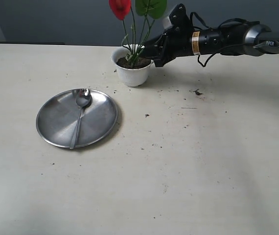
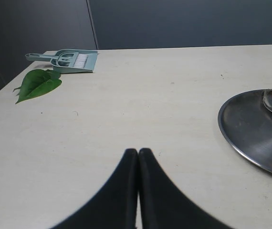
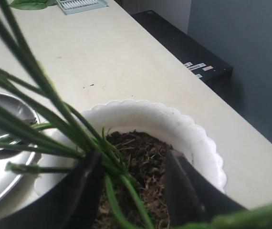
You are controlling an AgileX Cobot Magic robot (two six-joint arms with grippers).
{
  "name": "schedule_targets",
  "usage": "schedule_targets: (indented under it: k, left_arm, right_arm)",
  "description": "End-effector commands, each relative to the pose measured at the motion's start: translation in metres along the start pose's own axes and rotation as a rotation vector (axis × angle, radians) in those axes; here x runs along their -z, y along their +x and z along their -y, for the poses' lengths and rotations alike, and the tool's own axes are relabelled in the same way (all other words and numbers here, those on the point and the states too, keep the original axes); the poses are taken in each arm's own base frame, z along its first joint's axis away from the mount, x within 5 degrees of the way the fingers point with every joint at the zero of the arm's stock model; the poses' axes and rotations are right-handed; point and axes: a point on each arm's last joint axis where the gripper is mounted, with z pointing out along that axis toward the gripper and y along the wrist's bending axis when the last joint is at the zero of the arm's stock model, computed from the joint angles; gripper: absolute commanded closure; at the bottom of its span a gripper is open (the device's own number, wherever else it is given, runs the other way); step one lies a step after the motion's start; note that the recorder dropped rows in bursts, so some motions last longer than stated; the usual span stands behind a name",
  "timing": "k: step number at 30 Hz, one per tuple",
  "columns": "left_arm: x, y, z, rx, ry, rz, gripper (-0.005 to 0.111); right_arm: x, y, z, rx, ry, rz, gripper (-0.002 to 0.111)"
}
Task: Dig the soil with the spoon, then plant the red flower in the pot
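Observation:
The red flower (image 1: 119, 7) stands upright in the white scalloped pot (image 1: 133, 73), with its thin green stems (image 3: 55, 114) rooted in the dark soil (image 3: 141, 152). My right gripper (image 3: 133, 164) is open just over the soil; the stems lie against one finger and the other finger sits near the pot's rim (image 3: 193, 129). Seen from the exterior view, the right gripper (image 1: 147, 51) reaches in from the right at the pot. The spoon (image 1: 81, 115) lies on the round steel plate (image 1: 56, 122). My left gripper (image 2: 138, 151) is shut and empty above bare table, left of the plate (image 2: 250, 129).
Dark soil crumbs (image 1: 197, 92) are scattered on the table right of the pot. A loose green leaf (image 2: 38, 83) and a small teal dustpan with brush (image 2: 71, 60) lie near the table's far corner.

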Motion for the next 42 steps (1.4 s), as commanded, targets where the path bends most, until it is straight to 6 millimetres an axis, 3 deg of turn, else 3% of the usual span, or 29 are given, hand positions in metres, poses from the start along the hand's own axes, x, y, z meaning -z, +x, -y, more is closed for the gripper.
schedule_targets:
  k: [1,5,10,22,28,42]
  left_arm:
    - [0.000,0.001,0.000,0.001,-0.001,0.006,0.107]
    - [0.000,0.001,0.000,0.001,-0.001,0.006,0.107]
    - [0.000,0.001,0.000,0.001,-0.001,0.006,0.107]
    - [0.000,0.001,0.000,0.001,-0.001,0.009,0.107]
    - [0.000,0.001,0.000,0.001,-0.001,0.009,0.107]
    - [0.000,0.001,0.000,0.001,-0.001,0.009,0.107]
  right_arm:
    - [0.003,-0.007,0.002,-0.018,0.026,0.023,0.073]
    - [0.003,-0.008,0.003,-0.031,0.036,0.035,0.093]
    - [0.003,-0.009,0.005,-0.051,0.055,0.054,0.108]
    - [0.002,-0.010,0.000,-0.033,0.010,0.051,0.109]
    - [-0.008,-0.005,-0.009,0.000,-0.011,-0.034,0.109]
    - [-0.007,0.001,-0.007,-0.043,0.015,-0.103,0.109]
